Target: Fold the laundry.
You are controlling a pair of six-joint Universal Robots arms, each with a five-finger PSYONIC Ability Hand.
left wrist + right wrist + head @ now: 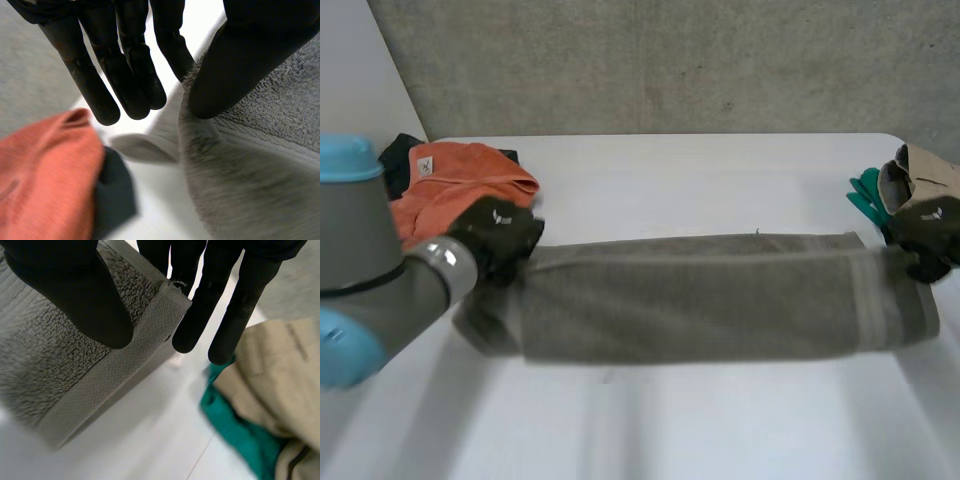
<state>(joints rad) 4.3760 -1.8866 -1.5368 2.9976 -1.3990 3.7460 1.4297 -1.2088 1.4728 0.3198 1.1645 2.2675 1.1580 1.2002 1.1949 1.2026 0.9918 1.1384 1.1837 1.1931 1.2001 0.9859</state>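
My head camera sits between and behind the arms and looks down across the white surface toward the far wall, wide enough to take in the grey towel end to end. The left wrist camera looks along the left hand, very near the towel's end by the orange cloth. The right wrist camera looks just as closely along the right hand at the banded end beside the tan garment, so each shares one towel end with the head view.
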